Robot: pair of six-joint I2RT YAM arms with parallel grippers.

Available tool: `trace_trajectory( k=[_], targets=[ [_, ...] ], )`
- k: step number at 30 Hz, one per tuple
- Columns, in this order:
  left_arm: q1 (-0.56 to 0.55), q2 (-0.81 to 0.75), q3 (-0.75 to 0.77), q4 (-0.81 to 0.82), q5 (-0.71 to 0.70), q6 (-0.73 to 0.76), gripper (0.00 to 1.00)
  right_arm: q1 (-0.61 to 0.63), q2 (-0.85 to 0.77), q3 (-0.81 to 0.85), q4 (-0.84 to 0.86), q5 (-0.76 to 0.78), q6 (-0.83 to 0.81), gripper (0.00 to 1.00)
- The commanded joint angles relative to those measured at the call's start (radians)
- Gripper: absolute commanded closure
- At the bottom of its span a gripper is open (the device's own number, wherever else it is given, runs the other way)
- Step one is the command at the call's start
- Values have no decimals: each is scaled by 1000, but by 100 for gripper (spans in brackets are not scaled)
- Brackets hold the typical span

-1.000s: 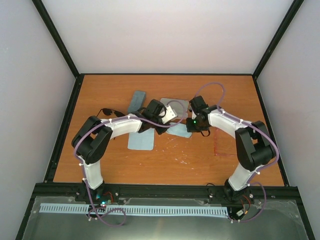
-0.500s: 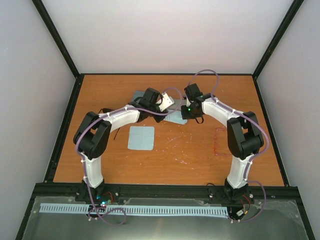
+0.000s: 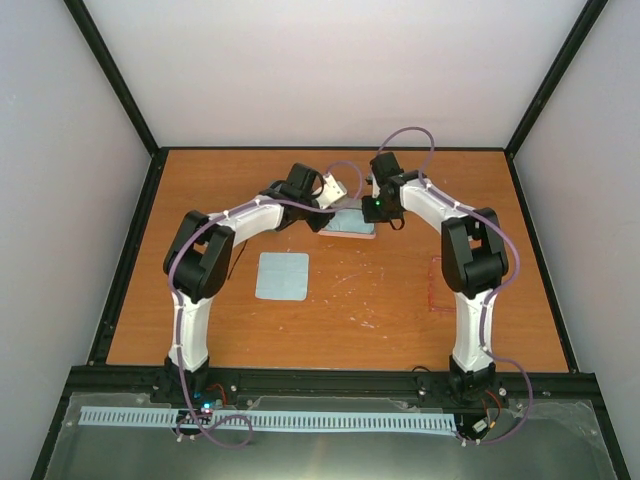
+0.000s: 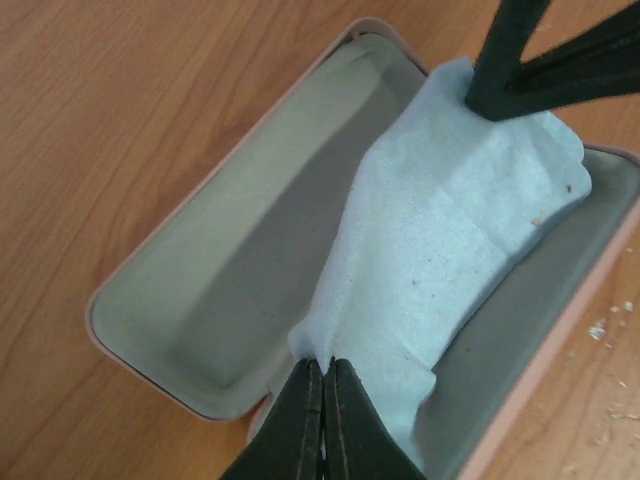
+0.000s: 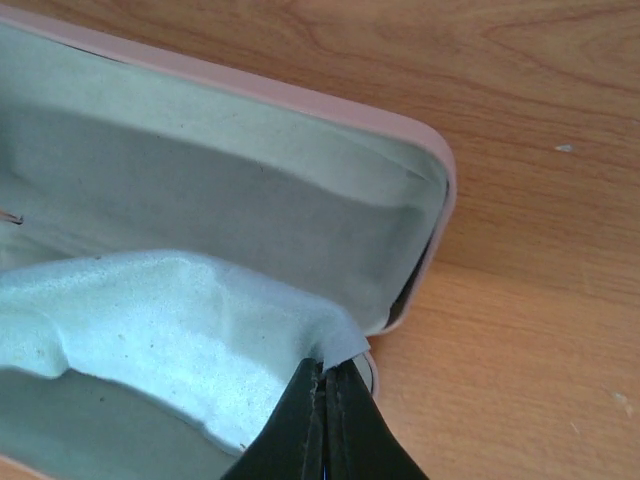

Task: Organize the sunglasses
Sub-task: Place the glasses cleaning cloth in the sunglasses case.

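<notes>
soft even light; mild blur

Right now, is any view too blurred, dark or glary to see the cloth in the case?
Left wrist view: sharp, evenly lit, no glare; a soft shadow band crosses the pink case's lining, and the light-blue cloth reads clearly. Right wrist view: the cloth is slightly soft close to the lens, and the case corner is clearly visible. Top view: no blur, but the case is too small for detail.
</notes>
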Motion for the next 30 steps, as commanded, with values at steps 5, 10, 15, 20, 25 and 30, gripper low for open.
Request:
trace_trajectory(
  k=[5, 10, 15, 20, 25, 30],
  targets=[
    [43, 87, 129, -67, 58, 28, 98, -17, 106, 112, -62, -50, -39, 97],
    [51, 119, 132, -72, 65, 33, 97, -26, 142, 151, -68, -46, -44, 97],
    [60, 146, 153, -65, 72, 31, 97, -35, 167, 189, -57, -32, -48, 97],
    [76, 168, 187, -53, 67, 29, 96, -39, 196, 232, -53, -28, -57, 97],
    [94, 196, 238, -50, 63, 30, 96, -43, 216, 268, -55, -27, -67, 97],
    [98, 215, 268, -53, 68, 32, 96, -46, 216, 273, -44, -30, -73, 97]
  ],
)
